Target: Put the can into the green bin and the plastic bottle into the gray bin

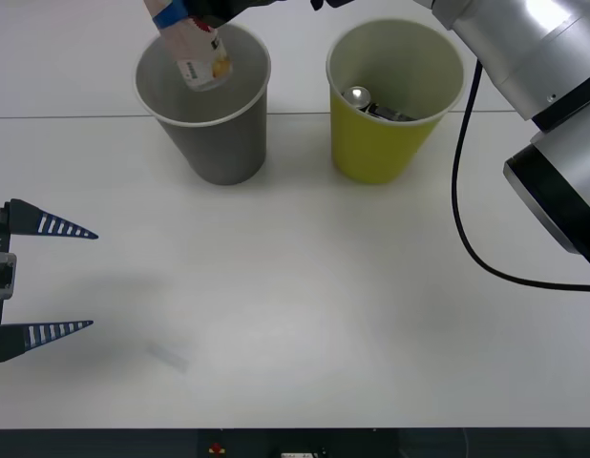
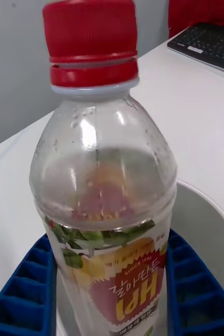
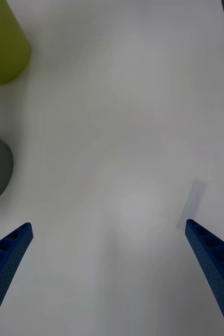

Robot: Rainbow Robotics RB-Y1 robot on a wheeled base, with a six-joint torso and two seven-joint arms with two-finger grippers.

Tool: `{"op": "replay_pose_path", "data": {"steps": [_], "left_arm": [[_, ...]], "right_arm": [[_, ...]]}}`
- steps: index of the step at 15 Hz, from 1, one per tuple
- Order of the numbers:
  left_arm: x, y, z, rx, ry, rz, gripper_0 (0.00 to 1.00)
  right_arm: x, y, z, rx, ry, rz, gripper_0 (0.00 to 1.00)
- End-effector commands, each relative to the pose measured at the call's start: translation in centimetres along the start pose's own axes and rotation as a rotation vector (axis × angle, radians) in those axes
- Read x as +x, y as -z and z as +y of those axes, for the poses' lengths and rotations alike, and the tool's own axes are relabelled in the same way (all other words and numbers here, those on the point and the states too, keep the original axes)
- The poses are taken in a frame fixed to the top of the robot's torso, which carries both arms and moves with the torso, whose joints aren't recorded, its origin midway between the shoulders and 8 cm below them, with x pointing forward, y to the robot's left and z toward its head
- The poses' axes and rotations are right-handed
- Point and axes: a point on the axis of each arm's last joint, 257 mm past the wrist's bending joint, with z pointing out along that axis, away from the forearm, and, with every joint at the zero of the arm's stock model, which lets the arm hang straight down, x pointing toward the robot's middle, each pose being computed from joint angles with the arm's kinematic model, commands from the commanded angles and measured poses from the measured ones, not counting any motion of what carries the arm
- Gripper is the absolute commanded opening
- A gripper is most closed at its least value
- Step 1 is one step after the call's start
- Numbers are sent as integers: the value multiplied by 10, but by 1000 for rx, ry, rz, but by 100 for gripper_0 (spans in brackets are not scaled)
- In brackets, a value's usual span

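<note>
The right end effector [image 2: 112, 294] pinches the plastic bottle [image 1: 201, 52] between its blue fingers [image 2: 22, 289] and holds it tilted over the mouth of the gray bin [image 1: 219, 143], seemingly so that a release would drop it straight inside, while the can [image 1: 367, 103] already lies at the bottom of the green bin [image 1: 376, 143], which suggests that half of the task is done. The left end effector [image 1: 47, 279] hangs spread and idle over the near left of the desk [image 1: 324, 315], well apart from both bins, likely parked to stay clear. Counted: one bottle, one can, two bins.
</note>
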Motion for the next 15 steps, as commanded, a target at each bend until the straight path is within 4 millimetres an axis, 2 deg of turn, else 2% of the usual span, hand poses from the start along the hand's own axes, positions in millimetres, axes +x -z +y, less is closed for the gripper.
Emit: {"op": "replay_pose_path", "data": {"steps": [1,5,9,11,15], "left_arm": [[0,0,0,0,0,0,100],[0,0,0,0,0,0,100],[0,0,0,0,0,0,100],[0,0,0,0,0,0,100],[0,0,0,0,0,0,100]], "right_arm": [[-1,1,1,-7,27,-5,100],[-3,4,1,-18,17,-16,100],[-2,30,-1,-41,39,-74,100],[10,44,-3,-38,50,-112,100],[45,86,-2,-11,93,-204,100]]}}
